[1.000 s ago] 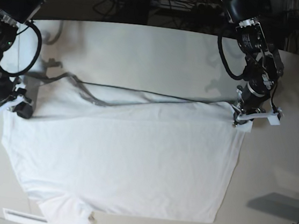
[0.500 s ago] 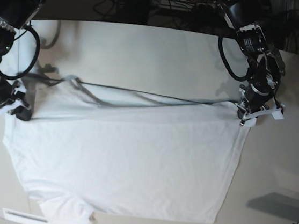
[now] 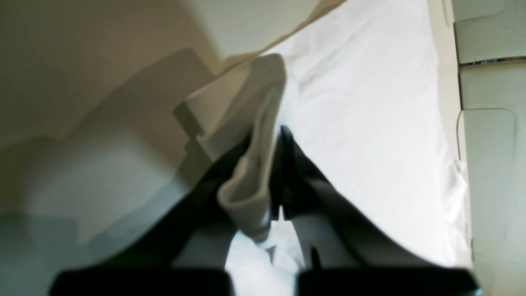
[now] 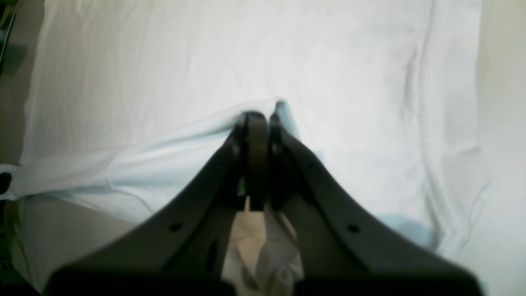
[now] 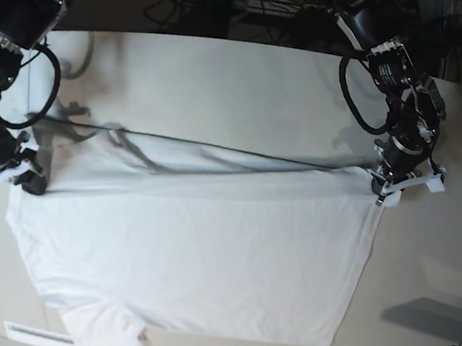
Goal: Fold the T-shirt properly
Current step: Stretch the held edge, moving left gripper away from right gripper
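- Left gripper (image 3: 274, 172): jaws pressed together on a bunched fold of the T-shirt (image 5: 197, 253). In the left wrist view the cloth sticks up between the dark fingers as a thick doubled wad — a firm pinch, no gap showing.
- Right gripper (image 4: 258, 123): jaws likewise closed, with a ridge of the shirt's edge gathered at the tips. The fabric puckers and rises toward the pinch point.
- Relative to the shirt: in the base view the left gripper (image 5: 386, 187) sits at the shirt's far right corner and the right gripper (image 5: 15, 175) at its far left corner, one at each end of the far edge.
- That far edge is lifted off the tabletop (image 5: 225, 80) and drawn taut between the two grips; a thin dark line and a shadow band run under it across the table.
- The rest of the shirt lies flat and spread on the tabletop, near edge toward the camera; a sleeve (image 5: 101, 328) pokes out at the near left corner.
- Step in hand, as I read it: spreading the shirt out flat, before any fold — far edge picked up at both corners, not yet laid back down.
- Next move calls for both arms laying the lifted edge back down close to where it was and letting go.
- Risk: thin cotton may slip or drag the lower layer along.
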Tool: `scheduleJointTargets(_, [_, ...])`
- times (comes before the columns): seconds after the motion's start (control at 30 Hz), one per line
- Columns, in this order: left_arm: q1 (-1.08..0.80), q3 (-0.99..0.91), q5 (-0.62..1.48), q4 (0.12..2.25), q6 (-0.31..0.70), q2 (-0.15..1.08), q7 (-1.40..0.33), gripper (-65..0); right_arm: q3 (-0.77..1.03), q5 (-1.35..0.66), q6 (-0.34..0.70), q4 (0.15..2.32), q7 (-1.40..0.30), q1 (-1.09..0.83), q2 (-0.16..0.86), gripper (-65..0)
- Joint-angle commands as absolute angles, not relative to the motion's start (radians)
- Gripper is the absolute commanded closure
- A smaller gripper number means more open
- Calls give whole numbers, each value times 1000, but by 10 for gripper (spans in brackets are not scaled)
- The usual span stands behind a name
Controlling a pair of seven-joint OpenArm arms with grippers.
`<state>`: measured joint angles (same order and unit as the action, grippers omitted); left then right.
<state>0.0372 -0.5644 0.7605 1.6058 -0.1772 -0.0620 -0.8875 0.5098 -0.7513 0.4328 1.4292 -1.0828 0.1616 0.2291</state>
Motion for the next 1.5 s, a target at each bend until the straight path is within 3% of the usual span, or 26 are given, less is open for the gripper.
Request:
scheduleJointTargets(0.0, [67,-567,762,1623,-171,-56,-880,0,513,-763,435,1445,-1052,193,251,-3])
scheduleJointTargets(0.27, [107,-567,762,1555,-171,-58,-875,0,476,-763,435,1333,-1049,240,249,-3])
scheduleJointTargets(1.07, [176,-588,759,1478,-171,-50,-871,0,418,-762,433,1265,-931,265,251,-3])
scheduleJointTargets(1.47, [165,-667,759,1480,-171,-36,-877,0,272,-762,433,1264,-869,298,271,-1])
